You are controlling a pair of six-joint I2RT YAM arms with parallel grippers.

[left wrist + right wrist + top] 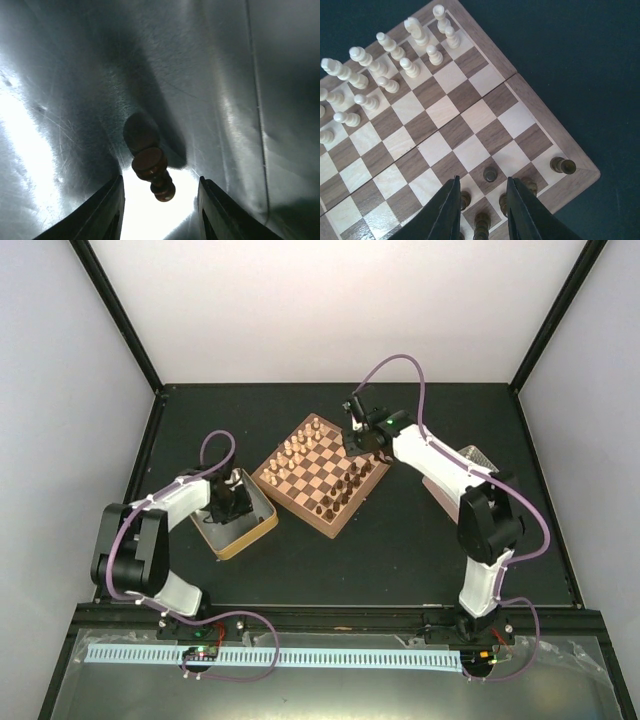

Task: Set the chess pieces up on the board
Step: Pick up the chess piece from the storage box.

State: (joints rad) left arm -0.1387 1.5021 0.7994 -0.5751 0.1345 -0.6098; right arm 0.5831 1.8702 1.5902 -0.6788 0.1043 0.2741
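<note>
Looking down from above, finds the board [320, 468] set cornerwise mid-table, with cream chessmen [297, 450] along its far-left side and dark chess pieces [348, 482] on the near-right. Places the left gripper [228, 502] down inside a metal tray [245, 540] just left of the board, and the right gripper [358, 440] over the board's far-right edge.

Turning to the left wrist, shows a dark pawn [152, 172] lying on its side on the tray floor [225, 75], in the gap ahead of the left gripper [160, 215], fingers [107, 210] spread wide and touching nothing. Judged light, rigid, smooth and apt to roll on that slick metal; best pinched gently across the stem below the head.

Turning to the right wrist, shows the right gripper [482, 210] parted moderately over the board's right-corner rows, with a dark piece [481, 225] standing in the gap, seemingly free of both fingers. Shows also a second pawn [490, 174] just beyond, and a corner piece [563, 165] on the corner square.
</note>
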